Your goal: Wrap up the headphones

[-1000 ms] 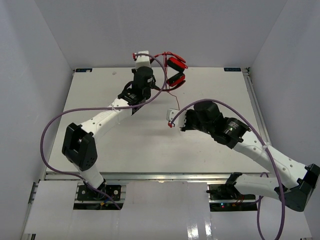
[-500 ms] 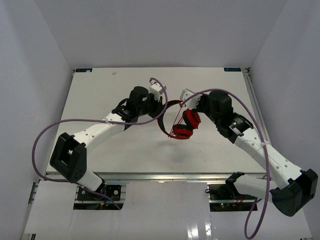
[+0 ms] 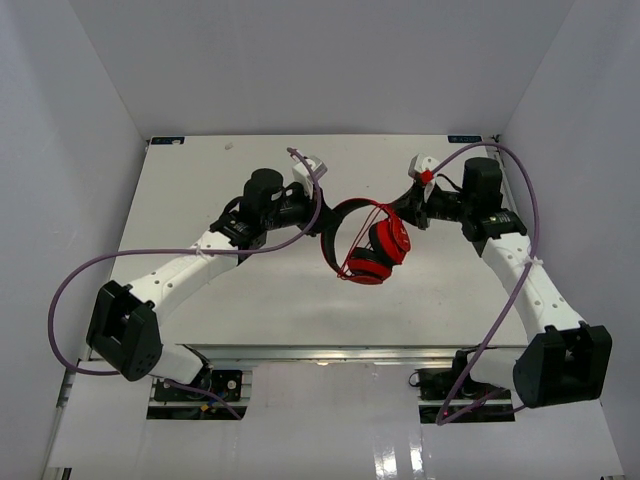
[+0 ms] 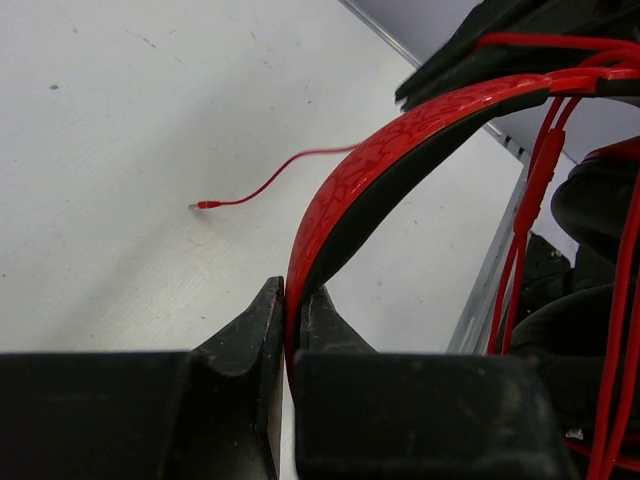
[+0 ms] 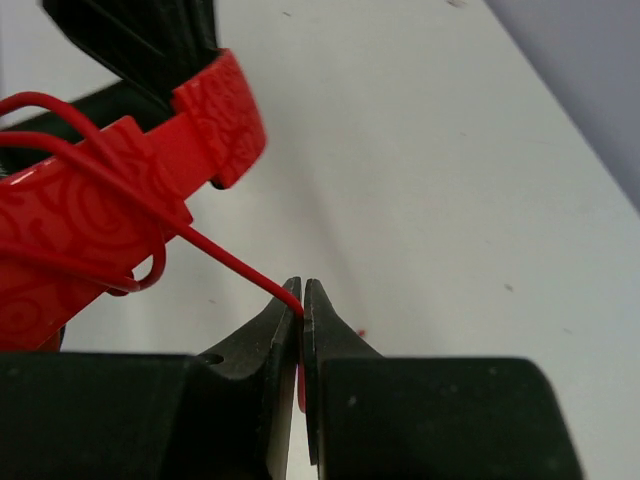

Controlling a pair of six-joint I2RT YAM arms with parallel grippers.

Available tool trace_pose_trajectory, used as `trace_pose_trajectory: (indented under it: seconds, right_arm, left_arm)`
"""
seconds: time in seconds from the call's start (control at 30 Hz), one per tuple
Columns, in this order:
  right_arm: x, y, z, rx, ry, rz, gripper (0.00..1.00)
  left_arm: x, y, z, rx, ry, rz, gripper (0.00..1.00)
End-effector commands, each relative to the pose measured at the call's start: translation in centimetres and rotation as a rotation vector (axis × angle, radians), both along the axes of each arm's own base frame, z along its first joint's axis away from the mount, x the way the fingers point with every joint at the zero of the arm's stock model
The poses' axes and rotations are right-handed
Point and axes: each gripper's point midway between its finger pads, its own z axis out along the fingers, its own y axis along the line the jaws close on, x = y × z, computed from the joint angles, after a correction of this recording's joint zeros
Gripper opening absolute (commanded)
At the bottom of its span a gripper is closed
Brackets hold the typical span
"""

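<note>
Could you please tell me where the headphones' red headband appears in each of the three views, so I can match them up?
Top external: the headband arcs across the picture's centre.
Left wrist: it rises from bottom centre, clamped between the left fingers, curving to the upper right.
Right wrist: it fills the left side, reaching the upper middle.
Shared landmark: the thin red cable, strung across the band in every view.
</note>
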Motion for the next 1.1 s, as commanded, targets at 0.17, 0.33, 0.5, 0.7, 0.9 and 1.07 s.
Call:
trace_pose_trajectory:
  seconds: [0.17,0.33,0.5,0.7,0.9,1.07]
  right_arm:
    - [-5.1,3.0,2.5,0.311,0.392,0.341,0.11]
    - [-5.7,4.7,2.7,0.341,0.41,0.378,0.22]
    - [-5.3,6.5,2.2,0.346,0.419,0.377,0.25]
    - [-5.6,6.8,1.0,0.385,0.462,0.356,0.08]
    - [-5.3,6.2,0.1,0.368,0.4,0.213,0.08]
    - [-5.1,6.2,-2.0,0.26,0.343,0.068,0.08]
  left_arm:
    - [-1.3,-1.1,15.0,-0.321,-0.13,-0.024,0.0]
    - [-0.1,-1.2,17.1,-0.389,-0.121,0.036,0.0]
    - [0.1,-1.1,20.2,-0.465,-0.136,0.067,0.0]
    - [1.3,1.3,22.7,-0.541,-0.167,0.232,0.0]
    - [6.1,9.1,18.6,-0.661,-0.023,0.802,0.0]
    - [8.9,10.9,11.4,-0.623,0.134,1.054,0.0]
